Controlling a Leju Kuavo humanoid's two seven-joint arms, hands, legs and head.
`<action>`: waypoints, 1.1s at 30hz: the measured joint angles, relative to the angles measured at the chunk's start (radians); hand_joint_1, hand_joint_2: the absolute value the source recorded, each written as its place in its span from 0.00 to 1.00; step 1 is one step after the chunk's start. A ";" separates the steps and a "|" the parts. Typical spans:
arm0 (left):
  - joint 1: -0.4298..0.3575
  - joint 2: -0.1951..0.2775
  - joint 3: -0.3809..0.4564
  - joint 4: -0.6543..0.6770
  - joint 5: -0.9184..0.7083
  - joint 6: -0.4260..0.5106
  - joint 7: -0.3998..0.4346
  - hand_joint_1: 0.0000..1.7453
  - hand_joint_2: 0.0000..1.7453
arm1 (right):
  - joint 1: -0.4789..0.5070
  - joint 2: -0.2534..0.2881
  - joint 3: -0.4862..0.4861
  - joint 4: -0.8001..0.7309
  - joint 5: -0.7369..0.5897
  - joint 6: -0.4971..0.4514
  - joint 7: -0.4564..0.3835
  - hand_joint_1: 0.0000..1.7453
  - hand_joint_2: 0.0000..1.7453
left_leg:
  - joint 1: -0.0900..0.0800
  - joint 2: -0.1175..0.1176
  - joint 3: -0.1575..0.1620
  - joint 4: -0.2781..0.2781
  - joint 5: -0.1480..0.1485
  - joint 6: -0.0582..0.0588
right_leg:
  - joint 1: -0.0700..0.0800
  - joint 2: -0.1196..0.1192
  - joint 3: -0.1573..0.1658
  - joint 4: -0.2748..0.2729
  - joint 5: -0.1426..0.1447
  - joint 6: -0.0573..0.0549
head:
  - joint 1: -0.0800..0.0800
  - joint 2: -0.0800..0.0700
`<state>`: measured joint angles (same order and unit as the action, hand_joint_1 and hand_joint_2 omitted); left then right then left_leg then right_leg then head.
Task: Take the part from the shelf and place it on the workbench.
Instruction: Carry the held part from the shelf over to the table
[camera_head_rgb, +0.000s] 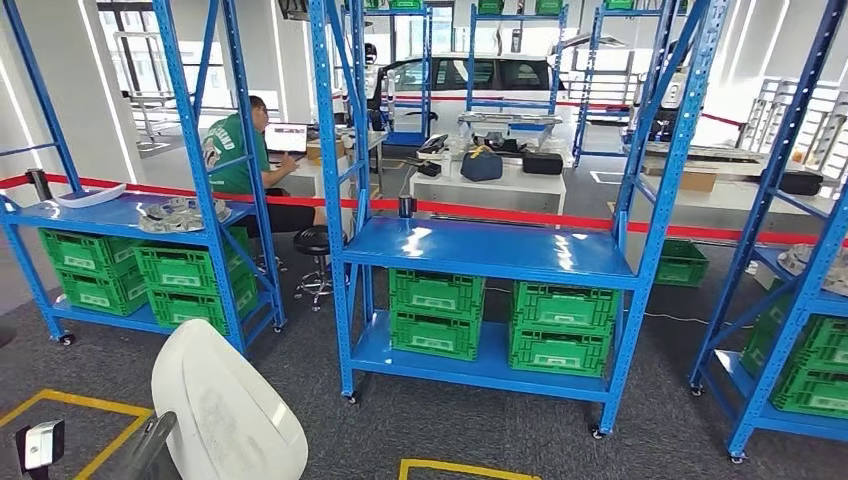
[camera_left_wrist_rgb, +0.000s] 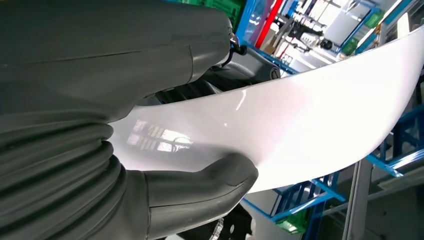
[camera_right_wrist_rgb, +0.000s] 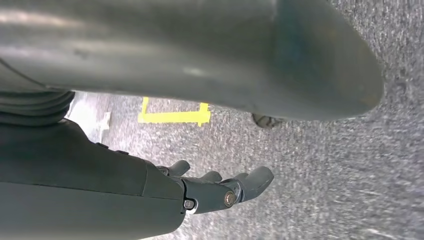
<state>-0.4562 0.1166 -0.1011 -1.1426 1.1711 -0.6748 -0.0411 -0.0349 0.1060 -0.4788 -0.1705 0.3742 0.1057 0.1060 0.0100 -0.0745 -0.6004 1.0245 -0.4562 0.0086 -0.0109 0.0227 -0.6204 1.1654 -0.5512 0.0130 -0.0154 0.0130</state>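
at its left side the left hand (camera_left_wrist_rgb: 150, 165) clamps the white part (camera_left_wrist_rgb: 300, 130); right hand (camera_right_wrist_rgb: 220, 192) hangs loose, holding nothing; best keep it level till the workbench.

The left hand (camera_left_wrist_rgb: 165, 150) has a grey ribbed cover and thick thumb; the right hand (camera_right_wrist_rgb: 215, 192) shows dark fingers (with small silver screws).

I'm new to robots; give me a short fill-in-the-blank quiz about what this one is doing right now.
1. The left hand holds a glossy ____ part.
2. The crates under the middle shelf are ____.
3. The right hand hangs above the ____ and holds nothing.

Missing words: white; green; floor
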 joint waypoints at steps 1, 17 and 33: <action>-0.001 0.000 0.000 0.000 0.000 0.000 0.000 1.00 1.00 | 0.000 0.000 0.000 0.000 0.000 0.000 0.000 0.00 0.00 | -0.001 -0.012 -0.003 0.003 0.001 -0.004 | 0.000 0.022 0.032 -0.065 0.024 -0.005 | 0.000 0.000; -0.003 0.005 0.000 0.008 0.000 -0.002 -0.001 1.00 1.00 | -0.001 0.001 -0.002 0.000 0.000 0.000 0.001 0.00 0.00 | -0.001 0.135 -0.005 0.032 -0.010 -0.050 | 0.004 -0.125 0.068 -0.150 0.051 -0.032 | -0.006 0.000; 0.045 0.029 0.033 -0.041 0.018 -0.018 -0.030 1.00 1.00 | 0.005 0.001 -0.001 0.000 0.020 0.006 0.006 0.00 0.00 | 0.001 -0.040 -0.021 0.001 0.021 -0.015 | -0.002 0.060 0.057 -0.119 0.041 -0.011 | 0.001 0.000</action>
<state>-0.4111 0.1458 -0.0676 -1.1840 1.1887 -0.6930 -0.0716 -0.0298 0.1068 -0.4797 -0.1705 0.3938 0.1116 0.1117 0.0108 -0.1143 -0.6215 1.0254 -0.4347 -0.0061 -0.0131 0.0824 -0.5634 1.0464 -0.5100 0.0016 -0.0142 0.0130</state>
